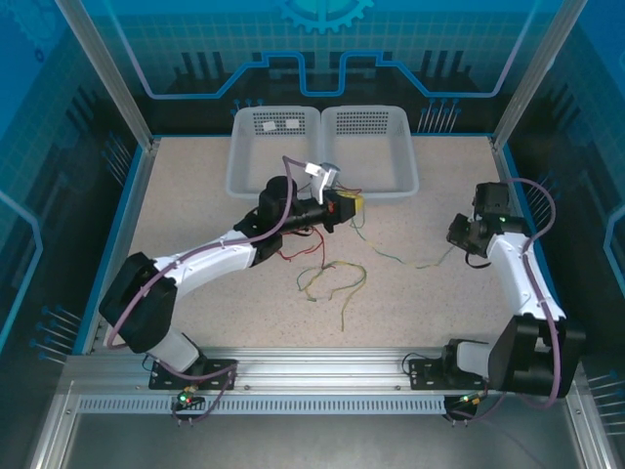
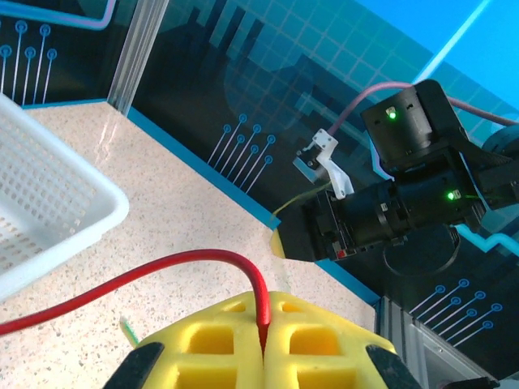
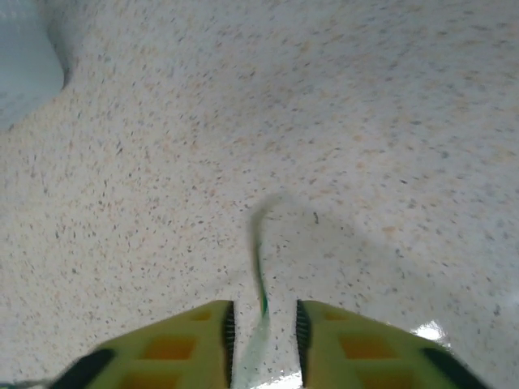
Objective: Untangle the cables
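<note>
You had the left basket (image 1: 278,161) and the right basket (image 1: 369,147) side by side at the table's (image 1: 195,200) far edge. The left one held a few pale bits too small to name. Your left gripper (image 2: 263,314) was pressed together on a red cable (image 2: 162,271) just in front of them. Your right gripper (image 3: 263,314) stood slightly spread, with a blurred green cable (image 3: 259,271) in the gap. The other cables (image 1: 330,278) lay tangled between the arms.
</note>
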You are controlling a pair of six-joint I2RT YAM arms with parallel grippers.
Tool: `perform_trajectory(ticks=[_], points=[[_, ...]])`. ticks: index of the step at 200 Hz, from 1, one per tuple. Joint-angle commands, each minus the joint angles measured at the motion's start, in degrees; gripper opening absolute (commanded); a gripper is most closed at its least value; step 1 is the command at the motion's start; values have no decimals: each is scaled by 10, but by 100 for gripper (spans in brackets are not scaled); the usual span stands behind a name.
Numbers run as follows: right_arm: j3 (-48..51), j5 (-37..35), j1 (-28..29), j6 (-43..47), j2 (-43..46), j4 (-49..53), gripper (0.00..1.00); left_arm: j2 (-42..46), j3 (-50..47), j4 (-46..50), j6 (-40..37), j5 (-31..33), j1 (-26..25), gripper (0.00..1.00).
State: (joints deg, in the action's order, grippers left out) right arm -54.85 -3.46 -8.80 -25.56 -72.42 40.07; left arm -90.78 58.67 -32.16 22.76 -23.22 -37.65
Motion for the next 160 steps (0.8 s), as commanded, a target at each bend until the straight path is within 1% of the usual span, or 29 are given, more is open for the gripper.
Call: perform_trajectory(ticks=[1,5,14,23,29,36,45,58,65,72,86,100,119,141,160], points=[[-4,53,-1,8,-5,-27,50,-21,-14,-51,18,-10,-2,0],[-5,52,0,13,0,-29,56,-24,-15,-51,18,-9,-2,0],[-8,48,6,25,17,-31,66,-25,-17,-51,17,-9,-2,0],[-14,36,13,42,38,-32,72,-25,-18,-51,17,-5,-2,0],[-16,31,17,54,55,-35,76,-24,-19,-52,16,-4,-2,0],[-16,36,24,75,77,-46,77,-24,-19,-52,15,-4,-1,0],[-9,64,37,97,110,-71,78,-22,-20,-53,14,-2,-1,0],[15,108,70,110,162,-130,83,-21,-20,-57,14,0,1,0],[37,136,94,121,186,-172,83,-21,-18,-57,14,0,1,0],[66,150,133,136,207,-218,83,-22,-17,-56,13,0,2,0],[108,123,215,165,228,-283,86,-21,-15,-56,14,2,5,0],[132,117,269,204,223,-308,86,-15,-18,-55,15,2,10,0],[148,114,310,253,201,-312,86,4,-31,-47,10,9,16,0],[164,100,348,285,181,-327,87,31,-44,-30,-1,18,28,0],[202,79,376,312,174,-392,89,46,-48,-19,-6,18,35,0]])
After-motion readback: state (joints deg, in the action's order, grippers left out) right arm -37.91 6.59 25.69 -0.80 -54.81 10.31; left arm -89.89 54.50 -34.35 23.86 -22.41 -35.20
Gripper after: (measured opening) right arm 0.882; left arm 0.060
